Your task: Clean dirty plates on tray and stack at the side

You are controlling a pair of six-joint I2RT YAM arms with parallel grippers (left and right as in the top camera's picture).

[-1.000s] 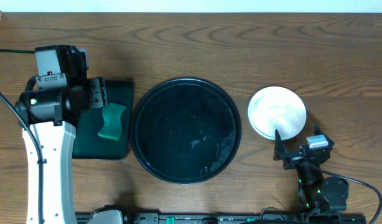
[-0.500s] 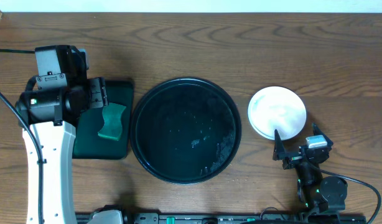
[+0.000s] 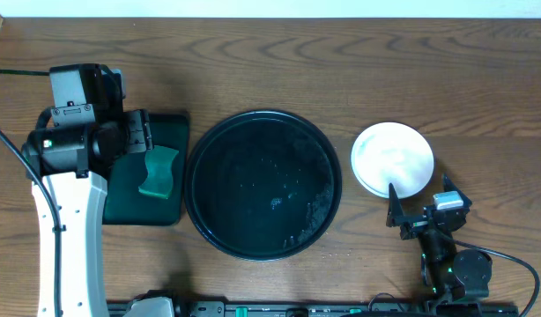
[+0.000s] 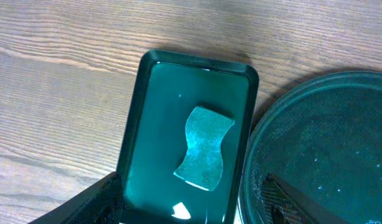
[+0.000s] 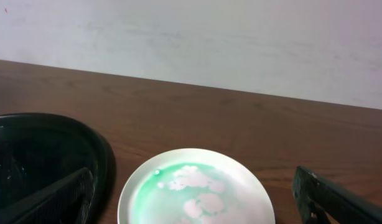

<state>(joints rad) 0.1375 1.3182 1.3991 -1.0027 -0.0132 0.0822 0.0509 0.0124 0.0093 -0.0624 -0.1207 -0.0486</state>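
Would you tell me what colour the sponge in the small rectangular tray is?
The sponge is teal green, clearest in the left wrist view.

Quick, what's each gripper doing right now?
Left gripper: open, holding nothing.
Right gripper: open, holding nothing.

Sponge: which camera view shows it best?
The left wrist view: the sponge lies close and whole in the green tray. Overhead shows it small; the right wrist view does not show it.
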